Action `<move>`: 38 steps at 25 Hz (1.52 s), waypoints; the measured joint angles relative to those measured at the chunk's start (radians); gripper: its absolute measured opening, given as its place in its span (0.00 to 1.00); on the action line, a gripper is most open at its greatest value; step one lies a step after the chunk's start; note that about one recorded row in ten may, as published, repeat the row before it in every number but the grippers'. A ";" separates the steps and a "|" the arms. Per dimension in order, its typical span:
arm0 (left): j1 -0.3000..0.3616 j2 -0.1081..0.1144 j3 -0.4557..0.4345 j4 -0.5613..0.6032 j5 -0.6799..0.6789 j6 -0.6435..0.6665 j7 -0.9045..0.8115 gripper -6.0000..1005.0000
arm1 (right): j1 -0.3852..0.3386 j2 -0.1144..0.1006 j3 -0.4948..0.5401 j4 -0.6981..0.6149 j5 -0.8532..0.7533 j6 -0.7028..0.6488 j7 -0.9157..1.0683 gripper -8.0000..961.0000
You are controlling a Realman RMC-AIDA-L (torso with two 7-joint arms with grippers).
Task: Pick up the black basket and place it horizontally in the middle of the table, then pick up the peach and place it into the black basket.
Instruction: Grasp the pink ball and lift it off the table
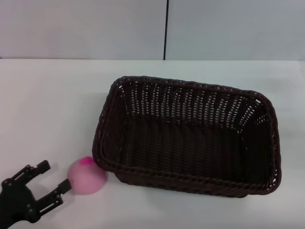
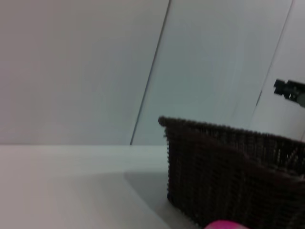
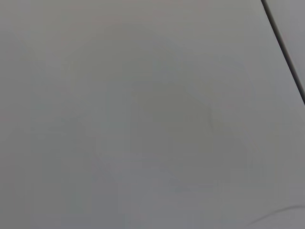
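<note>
The black basket (image 1: 187, 136) lies lengthwise across the middle of the white table (image 1: 43, 105), open side up and empty. The peach (image 1: 86, 175), pale pink with a magenta patch on top, sits on the table against the basket's near left corner. My left gripper (image 1: 53, 175) is open at the table's near left, its fingertips just left of the peach, one finger (image 1: 58, 187) nearly touching it. In the left wrist view the basket's wall (image 2: 228, 171) and a sliver of the peach (image 2: 226, 224) show. My right gripper is at the right edge of that view.
A pale wall with a dark vertical seam (image 1: 166, 28) stands behind the table. The right wrist view shows only blank grey wall (image 3: 143, 114) with a dark seam at one corner.
</note>
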 joint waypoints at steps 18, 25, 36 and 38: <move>-0.067 -0.005 0.054 -0.031 0.050 -0.049 -0.009 0.75 | -0.009 0.000 0.017 0.021 0.001 0.025 -0.026 0.49; -0.074 -0.005 0.061 -0.040 0.059 -0.054 -0.010 0.63 | -0.009 0.000 0.017 0.029 0.001 0.026 -0.039 0.49; -0.072 -0.002 0.050 -0.036 0.056 -0.027 -0.010 0.26 | -0.009 -0.001 0.030 0.045 0.001 0.026 -0.050 0.49; -0.067 0.000 0.020 -0.032 0.047 -0.019 -0.010 0.25 | -0.009 -0.001 0.037 0.045 0.001 0.026 -0.051 0.49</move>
